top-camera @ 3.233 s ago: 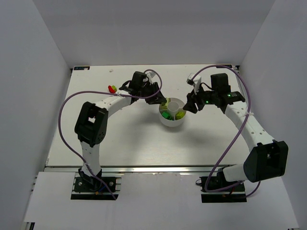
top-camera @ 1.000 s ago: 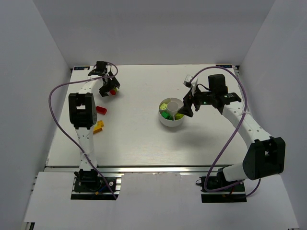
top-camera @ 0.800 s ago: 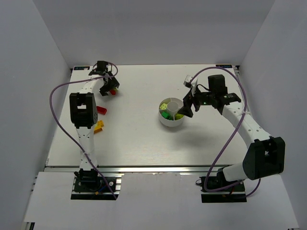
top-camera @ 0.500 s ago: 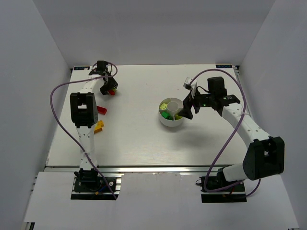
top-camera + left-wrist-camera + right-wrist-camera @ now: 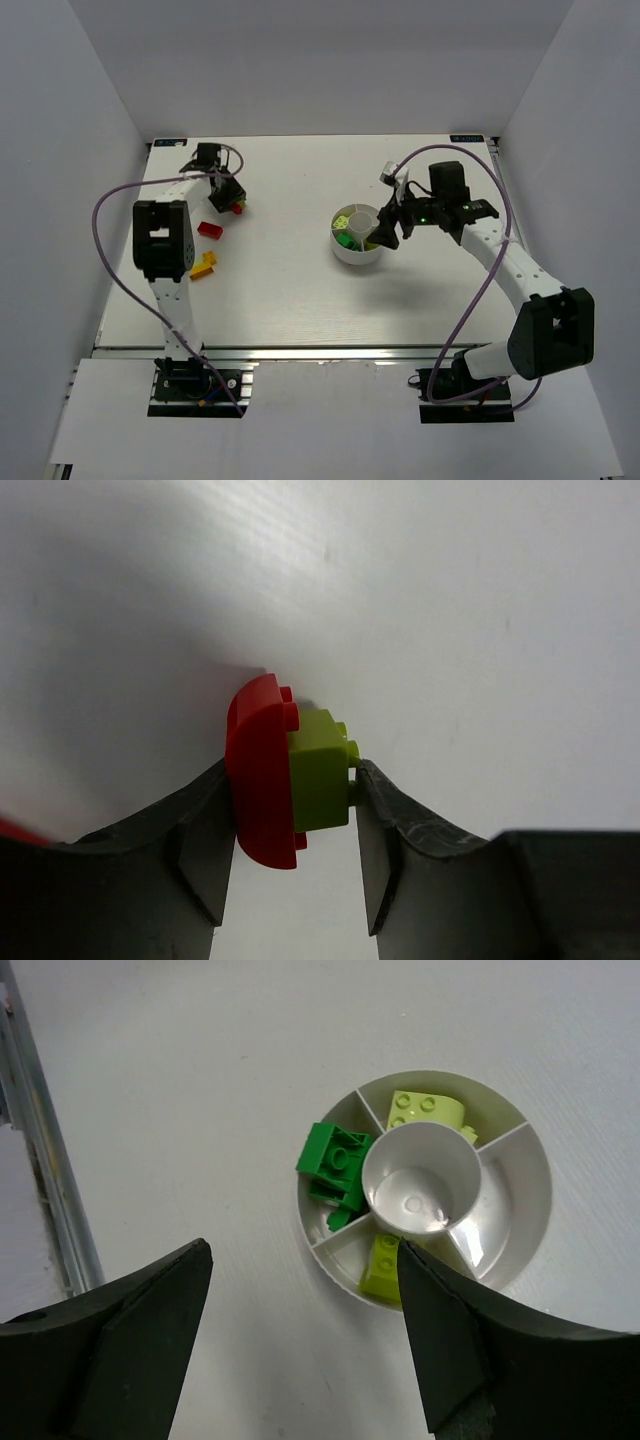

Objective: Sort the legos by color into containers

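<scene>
My left gripper (image 5: 230,197) is at the far left of the table, shut on a red lego (image 5: 258,770) with a lime lego (image 5: 320,770) stuck to it; the pair (image 5: 238,207) sits low at the table surface. A loose red lego (image 5: 210,229) and an orange-yellow lego (image 5: 203,265) lie nearer on the left. The white divided dish (image 5: 352,253) holds dark green legos (image 5: 335,1160), a pale green lego (image 5: 425,1110) and a lime lego (image 5: 380,1265) in separate wedges; its centre cup (image 5: 420,1185) is empty. My right gripper (image 5: 385,230) hovers open and empty over the dish's right edge (image 5: 305,1250).
White walls close in the table on the left, right and back. The left arm's purple cable (image 5: 110,270) loops out over the left side. A metal rail (image 5: 40,1160) runs along the table edge in the right wrist view.
The left arm left the dish and swung to the far left, where its fingers closed on the red-and-lime pair. The right gripper edged left over the dish.
</scene>
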